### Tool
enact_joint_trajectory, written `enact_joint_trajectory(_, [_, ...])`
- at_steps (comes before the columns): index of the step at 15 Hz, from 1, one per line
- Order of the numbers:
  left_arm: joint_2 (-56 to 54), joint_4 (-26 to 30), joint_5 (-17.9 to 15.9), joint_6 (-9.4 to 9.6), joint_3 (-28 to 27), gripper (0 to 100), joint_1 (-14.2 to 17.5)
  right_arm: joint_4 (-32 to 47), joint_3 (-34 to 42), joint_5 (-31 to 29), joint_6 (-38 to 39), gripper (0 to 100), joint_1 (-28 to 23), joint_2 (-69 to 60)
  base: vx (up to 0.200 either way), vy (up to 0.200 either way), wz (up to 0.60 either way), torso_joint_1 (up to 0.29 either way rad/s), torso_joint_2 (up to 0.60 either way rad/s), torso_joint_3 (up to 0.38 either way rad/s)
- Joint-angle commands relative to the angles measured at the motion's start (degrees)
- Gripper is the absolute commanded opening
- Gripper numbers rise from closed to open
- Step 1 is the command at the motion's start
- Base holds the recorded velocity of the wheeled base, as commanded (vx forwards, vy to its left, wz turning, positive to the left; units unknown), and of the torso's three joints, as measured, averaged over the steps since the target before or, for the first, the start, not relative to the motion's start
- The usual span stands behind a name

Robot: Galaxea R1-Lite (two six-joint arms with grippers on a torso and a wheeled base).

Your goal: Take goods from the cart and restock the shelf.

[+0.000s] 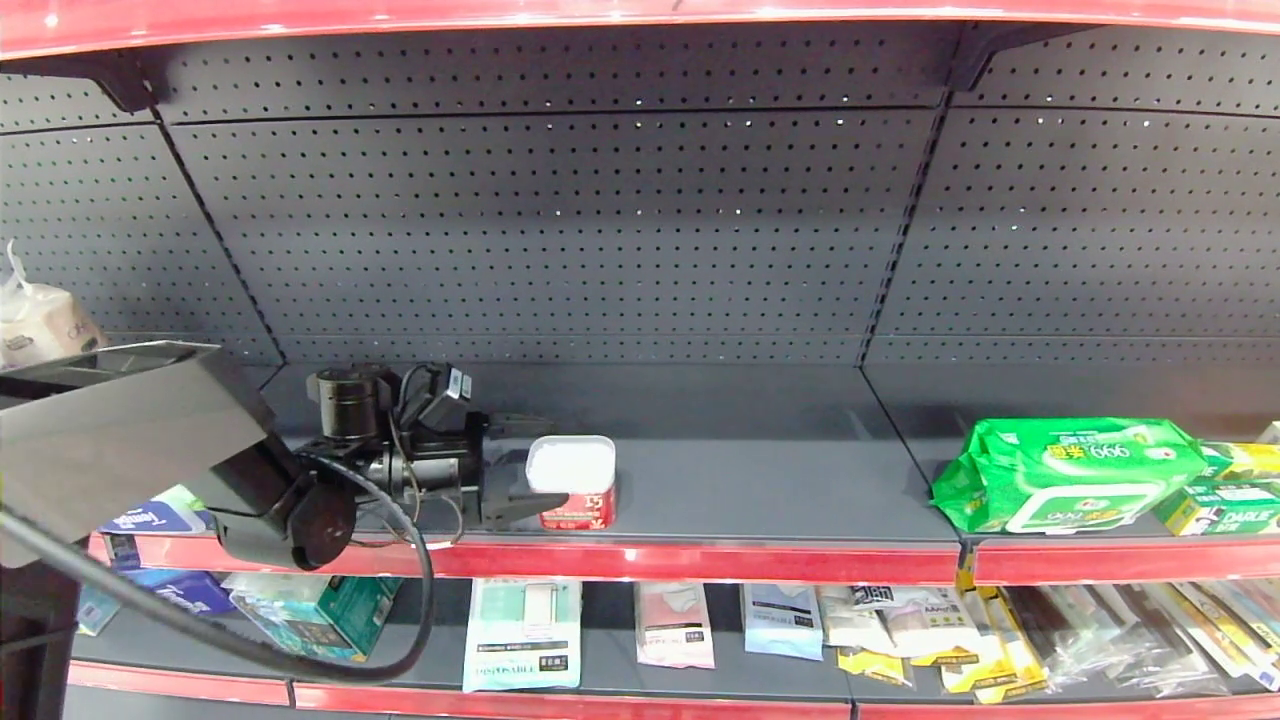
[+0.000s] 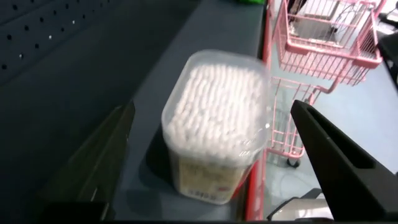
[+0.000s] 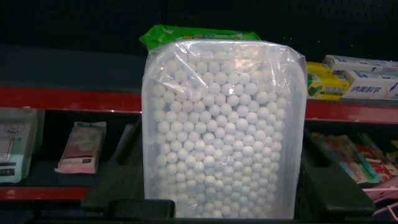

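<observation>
Cotton swab tub (image 1: 572, 478) is sitting upright on the middle shelf (image 1: 760, 470), really close to the red front lip (image 1: 700, 560). That closeness is what we're worrying about.

The left gripper (image 1: 540, 462) is sitting around the tub with its fingers (image 2: 329, 162) spread wide. In the left wrist view we're seeing a gap on each side, so nothing is actually pinching it.

Our guess is the tub is already placed, and pulling the arm out is the risky part. If it comes back at a slight angle, one finger is going to clip the tub's side. A light tub that near the edge is probably tipping or sliding off toward the floor, where the pink cart (image 2: 329, 37) is parked.

On the other side, the right gripper (image 3: 221, 168) is holding a clear tub of cotton swabs (image 3: 224, 118), fingers closed against its sides. We're thinking a stiff, slippery tub like that could slide out of the grip on the way up. There's free shelf between the tub and the green wipes pack (image 1: 1065, 470), but setting the held tub down too close could bump the other one.
</observation>
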Motion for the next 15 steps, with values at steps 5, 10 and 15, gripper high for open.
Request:
enact_joint_trajectory(5, [-6.0,-2.1,6.1,-10.12,-3.1,100,-2.6,-0.1,0.6,0.2,0.0,0,0.1,0.0,0.000,0.000,0.00,0.000,0.00,0.000])
enact_joint_trajectory(10, [-6.5,-1.9,55.1,-22.33,-15.2,100,-10.3,-0.1,0.6,0.3,0.1,0,0.6,0.7,0.000,0.000,0.00,0.000,0.00,0.000])
enact_joint_trajectory(15, [-17.0,21.4,79.3,-26.55,-19.4,100,-9.2,-0.7,-2.3,0.5,0.1,0,0.6,6.0,0.000,0.000,0.00,0.000,0.00,0.000])
